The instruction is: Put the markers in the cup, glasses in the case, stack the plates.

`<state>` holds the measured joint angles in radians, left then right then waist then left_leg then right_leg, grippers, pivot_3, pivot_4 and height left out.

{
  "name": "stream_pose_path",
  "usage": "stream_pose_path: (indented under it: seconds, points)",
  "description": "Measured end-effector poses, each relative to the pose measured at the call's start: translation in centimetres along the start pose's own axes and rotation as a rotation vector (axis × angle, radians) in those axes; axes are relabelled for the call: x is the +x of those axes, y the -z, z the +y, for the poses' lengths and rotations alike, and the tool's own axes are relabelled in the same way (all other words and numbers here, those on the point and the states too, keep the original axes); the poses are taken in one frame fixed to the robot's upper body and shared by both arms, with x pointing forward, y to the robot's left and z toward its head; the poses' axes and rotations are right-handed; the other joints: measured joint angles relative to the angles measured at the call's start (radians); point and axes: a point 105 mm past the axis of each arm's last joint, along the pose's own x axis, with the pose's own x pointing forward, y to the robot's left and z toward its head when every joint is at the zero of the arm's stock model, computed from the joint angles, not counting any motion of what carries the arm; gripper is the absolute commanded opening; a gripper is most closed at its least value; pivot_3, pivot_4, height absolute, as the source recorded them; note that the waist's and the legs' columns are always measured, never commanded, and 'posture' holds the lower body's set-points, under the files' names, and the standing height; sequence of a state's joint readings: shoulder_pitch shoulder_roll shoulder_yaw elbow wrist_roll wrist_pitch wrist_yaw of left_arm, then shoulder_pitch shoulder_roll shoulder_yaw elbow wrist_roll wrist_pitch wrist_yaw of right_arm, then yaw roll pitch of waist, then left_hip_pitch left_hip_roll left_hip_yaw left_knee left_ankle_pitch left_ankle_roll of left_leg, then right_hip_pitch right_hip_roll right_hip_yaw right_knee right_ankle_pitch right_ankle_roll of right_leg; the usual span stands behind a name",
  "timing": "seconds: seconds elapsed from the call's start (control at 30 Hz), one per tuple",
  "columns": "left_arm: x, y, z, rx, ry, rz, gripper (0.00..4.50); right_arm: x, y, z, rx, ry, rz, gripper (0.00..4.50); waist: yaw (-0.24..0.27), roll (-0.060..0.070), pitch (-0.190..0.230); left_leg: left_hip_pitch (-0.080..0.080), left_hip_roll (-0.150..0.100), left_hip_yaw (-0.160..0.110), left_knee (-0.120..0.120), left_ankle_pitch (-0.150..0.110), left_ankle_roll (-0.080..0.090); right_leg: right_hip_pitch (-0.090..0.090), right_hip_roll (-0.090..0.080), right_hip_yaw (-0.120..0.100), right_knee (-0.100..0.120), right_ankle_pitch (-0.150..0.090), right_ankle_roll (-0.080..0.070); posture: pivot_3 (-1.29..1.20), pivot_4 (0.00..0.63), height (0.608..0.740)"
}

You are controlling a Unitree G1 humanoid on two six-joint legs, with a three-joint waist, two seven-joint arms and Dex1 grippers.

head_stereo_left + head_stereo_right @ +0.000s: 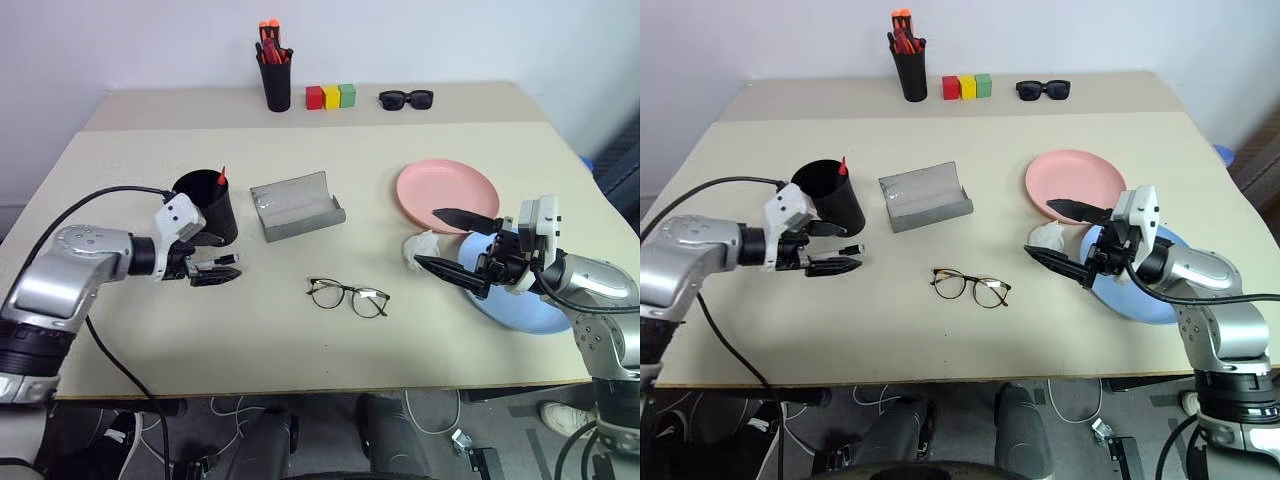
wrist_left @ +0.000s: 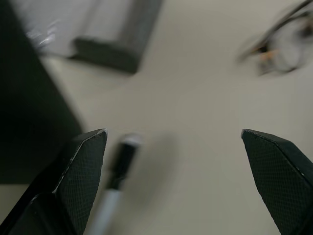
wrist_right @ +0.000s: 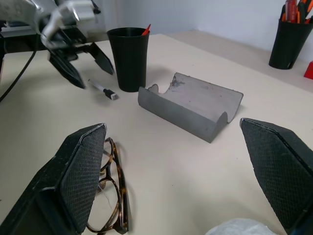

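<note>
A: Black cup already shows one red tip; your left gripper, jaws apart, straddles a marker lying just near of it

B: Marker step, then. Close, lift, drop it in

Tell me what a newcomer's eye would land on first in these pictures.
Probably the salmon pink plate at the table's right, with the light blue plate just nearer, partly behind the open right end effector. At the left, the open left end effector hovers over a marker lying beside the black cup, where a red tip pokes out. The wire-frame glasses lie mid-table, in front of the open grey case.
</note>
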<state>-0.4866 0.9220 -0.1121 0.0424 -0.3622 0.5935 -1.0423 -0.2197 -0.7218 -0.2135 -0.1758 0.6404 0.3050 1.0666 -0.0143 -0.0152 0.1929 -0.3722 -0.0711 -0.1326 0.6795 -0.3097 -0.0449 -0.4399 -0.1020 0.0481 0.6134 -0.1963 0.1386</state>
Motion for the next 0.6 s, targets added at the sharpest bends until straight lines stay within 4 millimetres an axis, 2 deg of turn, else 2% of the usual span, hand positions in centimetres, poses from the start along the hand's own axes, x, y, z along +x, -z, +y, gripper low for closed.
stream_pose_path:
  seconds: [0.17, 0.6]
  points:
    - [0.6, 1.0, -0.2, 0.041, 0.018, 0.060, 4.49, -0.1, 0.1, 0.0, 0.004, 0.002, 0.003, 4.50, 0.000, 0.000, 0.000, 0.000, 0.000, 0.000, 0.000, 0.000, 0.000, 0.000, 0.000, 0.000, 0.000, 0.000, 0.000, 0.00, 0.150, 0.740]
    - [2.7, 2.2, -0.4, 0.058, 0.041, 0.066, 4.49, -0.1, 0.1, -0.1, 0.004, 0.010, 0.003, 4.50, 0.002, 0.000, 0.000, 0.000, 0.000, 0.000, 0.000, 0.000, 0.000, 0.000, 0.000, 0.000, 0.000, 0.000, 0.000, 0.00, 0.150, 0.740]
